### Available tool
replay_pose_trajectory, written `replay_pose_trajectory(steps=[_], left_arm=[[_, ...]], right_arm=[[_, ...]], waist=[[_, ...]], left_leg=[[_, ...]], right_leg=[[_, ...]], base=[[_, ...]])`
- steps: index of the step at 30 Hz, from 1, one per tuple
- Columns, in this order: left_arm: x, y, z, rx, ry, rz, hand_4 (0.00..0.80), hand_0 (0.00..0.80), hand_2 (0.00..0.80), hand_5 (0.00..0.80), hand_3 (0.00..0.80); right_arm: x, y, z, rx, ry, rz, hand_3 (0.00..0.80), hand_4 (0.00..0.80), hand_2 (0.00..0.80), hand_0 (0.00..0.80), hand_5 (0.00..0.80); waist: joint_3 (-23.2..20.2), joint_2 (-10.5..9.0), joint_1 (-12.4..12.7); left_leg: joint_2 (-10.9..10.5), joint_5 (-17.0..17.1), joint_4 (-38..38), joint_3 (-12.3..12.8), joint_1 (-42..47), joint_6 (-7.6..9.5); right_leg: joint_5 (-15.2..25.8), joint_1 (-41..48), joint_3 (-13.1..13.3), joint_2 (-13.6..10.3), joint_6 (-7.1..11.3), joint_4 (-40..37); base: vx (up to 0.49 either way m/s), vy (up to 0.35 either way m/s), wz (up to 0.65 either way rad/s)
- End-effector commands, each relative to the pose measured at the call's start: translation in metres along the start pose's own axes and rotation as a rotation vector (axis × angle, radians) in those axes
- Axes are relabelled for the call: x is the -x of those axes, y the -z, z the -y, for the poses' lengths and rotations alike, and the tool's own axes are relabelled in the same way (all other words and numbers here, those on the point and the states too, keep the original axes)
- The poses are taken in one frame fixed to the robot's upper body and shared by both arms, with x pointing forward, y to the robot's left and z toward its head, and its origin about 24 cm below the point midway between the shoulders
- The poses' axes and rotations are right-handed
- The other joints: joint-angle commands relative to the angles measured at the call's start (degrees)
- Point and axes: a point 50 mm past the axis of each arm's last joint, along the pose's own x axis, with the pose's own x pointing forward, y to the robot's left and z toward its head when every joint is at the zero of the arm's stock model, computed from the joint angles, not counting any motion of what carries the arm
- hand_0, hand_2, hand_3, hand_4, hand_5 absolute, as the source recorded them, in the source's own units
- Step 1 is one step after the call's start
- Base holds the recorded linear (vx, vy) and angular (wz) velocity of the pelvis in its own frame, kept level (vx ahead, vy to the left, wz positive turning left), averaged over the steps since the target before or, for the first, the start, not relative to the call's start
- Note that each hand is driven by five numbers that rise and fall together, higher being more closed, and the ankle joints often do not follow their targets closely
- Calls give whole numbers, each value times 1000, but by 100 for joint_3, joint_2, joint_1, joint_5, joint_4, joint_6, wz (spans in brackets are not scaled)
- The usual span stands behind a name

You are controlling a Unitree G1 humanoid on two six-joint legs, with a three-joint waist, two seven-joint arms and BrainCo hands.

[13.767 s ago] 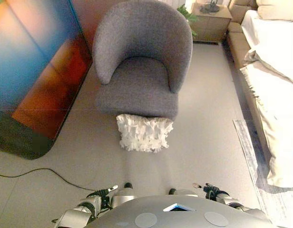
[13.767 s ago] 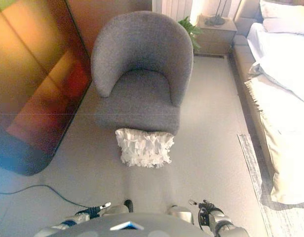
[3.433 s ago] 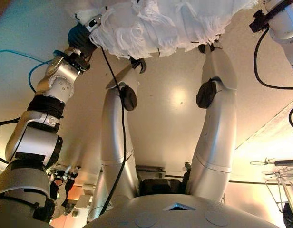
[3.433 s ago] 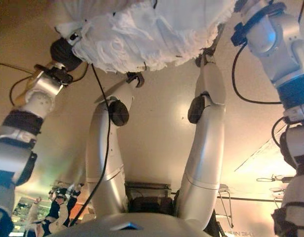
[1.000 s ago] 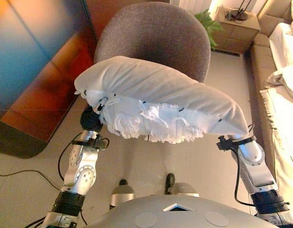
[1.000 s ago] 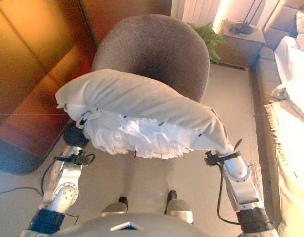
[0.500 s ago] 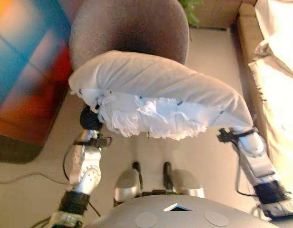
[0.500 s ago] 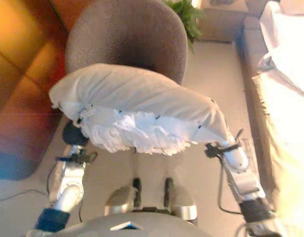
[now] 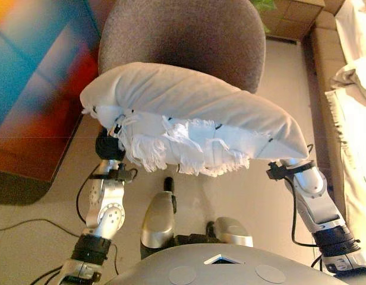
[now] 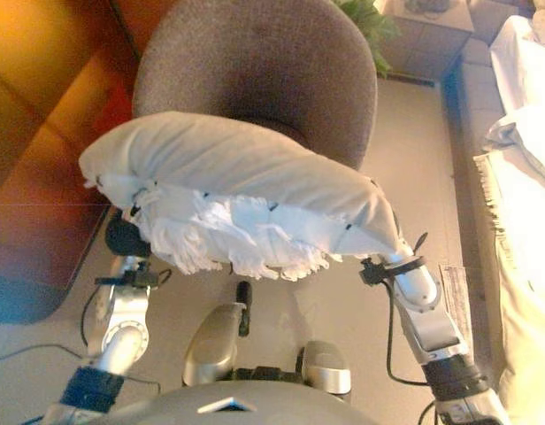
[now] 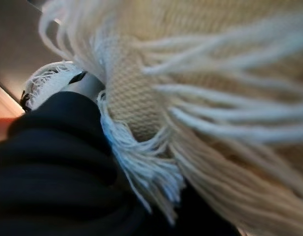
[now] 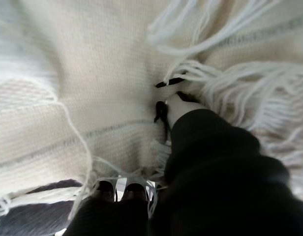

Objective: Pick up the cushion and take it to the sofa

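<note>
White fringed fabric cushion [image 9: 189,116] held aloft before grey upholstered tub armchair [image 10: 259,66].
Left hand [image 11: 53,147] and right hand [image 12: 186,123] underneath, one at each end; fingers buried in fringe, gripping the cushion.

A pale floor [image 9: 278,89] was seen, on which a grey armchair [image 9: 189,35] stood. A wooden cabinet [image 10: 427,40] with a green plant [image 10: 370,27] beside it was set further back. A bed draped in pale cloth [image 10: 520,177] stood along the right.
</note>
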Motion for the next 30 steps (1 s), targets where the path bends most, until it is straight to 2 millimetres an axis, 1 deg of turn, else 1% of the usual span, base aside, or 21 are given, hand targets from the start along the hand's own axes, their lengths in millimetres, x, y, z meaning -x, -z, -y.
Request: replay_pose_trajectory(steps=[1,3,4,5,6,7,8,10,11,13,16,18,20,21,23,24,25,27,28,29,30], left_arm=[[-13,-12,44,17,253,90,800,800,800,800,800],[-16,-10,42,18,259,73,800,800,800,800,800],[-17,-10,42,21,265,66,800,800,800,800,800],[-18,-10,41,20,269,61,800,800,800,800,800],[-19,-10,42,21,271,61,800,800,800,800,800],[-19,-10,42,23,270,62,800,800,800,800,800],[-19,-10,43,24,268,65,800,800,800,800,800],[-20,-11,46,22,279,68,800,800,800,800,800],[-19,-10,47,20,282,67,800,800,800,800,800],[-18,-10,47,10,290,59,800,800,800,800,800],[-19,-10,49,3,300,54,800,800,800,800,800],[-20,-9,47,0,299,51,800,800,800,800,800],[-23,-9,47,3,283,60,800,800,800,800,800],[-22,-8,46,4,261,59,800,800,800,800,800],[-19,-7,42,10,223,52,800,800,800,800,800],[-17,-7,41,7,218,52,800,800,800,800,800],[-14,-9,38,-1,207,60,800,800,800,800,800],[-9,-9,34,-6,171,67,800,800,800,800,800],[-6,-6,32,-4,155,59,800,800,800,800,800],[-4,-3,29,1,132,44,800,800,800,800,800],[-3,0,28,-1,120,31,800,800,800,800,800]], right_arm=[[-17,-45,-17,-52,-27,297,800,800,800,800,800],[-18,-42,-20,-54,-11,290,800,800,800,800,800],[-19,-42,-20,-54,-7,288,800,800,800,800,800],[-19,-42,-19,-56,-4,286,800,800,800,800,800],[-21,-42,-19,-55,-4,290,800,800,800,800,800],[-21,-42,-19,-55,-5,295,800,800,800,800,800],[-21,-43,-19,-54,-6,301,800,800,800,800,800],[-19,-43,-15,-47,2,309,800,800,800,800,800],[-19,-43,-14,-45,5,310,800,800,800,800,800],[-19,-43,-11,-40,19,306,800,800,800,800,800],[-21,-44,-9,-41,28,304,800,800,800,800,800],[-22,-44,-7,-46,27,301,800,800,800,800,800],[-24,-44,-6,-43,8,294,800,800,800,800,800],[-25,-43,-5,-43,-3,279,800,800,800,800,800],[-25,-43,-3,-47,-25,252,800,800,800,800,800],[-24,-43,-2,-46,-34,246,800,800,800,800,800],[-21,-41,-4,-38,-62,233,800,800,800,800,800],[-18,-34,-7,-40,-87,203,800,800,800,800,800],[-17,-30,-8,-39,-86,189,800,800,800,800,800],[-16,-25,-9,-46,-84,171,800,800,800,800,800],[-16,-22,-10,-53,-85,161,800,800,800,800,800]], waist=[[-764,-5,-15],[-829,0,-41],[-843,21,-54],[-838,24,-79],[-805,92,-124],[-747,146,-183],[-677,187,-257],[-557,222,-395],[-523,223,-438],[-484,164,-551],[-441,150,-660],[-476,105,-679],[-578,35,-687],[-668,42,-718],[-775,114,-780],[-788,106,-774],[-787,81,-745],[-698,-6,-633],[-662,-17,-581],[-599,-15,-507],[-558,5,-474]], left_leg=[[21,253,-985,-723,-5,-12],[-106,221,-1035,-807,94,38],[-136,212,-1050,-769,147,44],[-169,194,-1076,-741,214,52],[-108,139,-1132,-632,418,30],[-63,100,-1203,-619,611,8],[-38,52,-1270,-666,819,-10],[-12,-129,-1391,-715,1218,-43],[-1,-209,-1417,-732,1317,-55],[-27,-465,-1426,-847,1517,-60],[69,-761,-1356,-1003,1731,-15],[147,-921,-1248,-1045,1813,-16],[264,-1112,-943,-991,1841,-103],[446,-1067,-778,-943,1979,-211],[803,-429,-295,-941,2044,-490],[844,-176,44,-966,1966,-548],[852,205,842,-1012,1590,-578],[610,394,2173,-1129,659,-437],[503,369,2253,-1133,419,-411],[414,346,1873,-1086,318,-418],[437,346,1192,-966,363,-459]], right_leg=[[1979,506,-181,464,192,-738],[1993,279,-90,618,187,-986],[2010,98,-178,623,174,-1242],[1971,6,-291,586,160,-1418],[1953,-411,-555,475,125,-1778],[1913,-672,-676,444,70,-1996],[1884,-862,-739,444,-4,-2259],[2112,-1146,-841,185,-18,-3074],[2243,-1183,-791,114,9,-3342],[2931,-1323,-412,-149,172,-4121],[3229,-1420,27,-267,266,-4413],[3090,-1260,-26,-261,314,-4463],[2969,-1135,-125,-267,277,-4429],[2854,-1139,-123,-175,194,-4274],[2662,-1111,-93,40,-20,-4114],[2644,-1083,-97,74,-82,-4125],[2615,-972,-110,129,-223,-4178],[2573,-742,-92,154,-421,-4213],[2545,-627,-110,160,-436,-4252],[2495,-431,-156,174,-417,-4347],[2446,-304,-221,201,-379,-4444]], base=[[552,86,-2],[493,66,29],[455,48,22],[388,41,12],[354,22,10],[330,-1,8],[323,-39,4],[330,-83,11],[369,-134,41],[443,-196,49],[419,-232,35],[386,-263,39],[386,-257,35],[423,-230,13],[338,-182,3],[253,-200,-11],[220,-225,-16],[239,-217,-30],[246,-105,-41],[248,-40,-25],[244,-23,-8]])
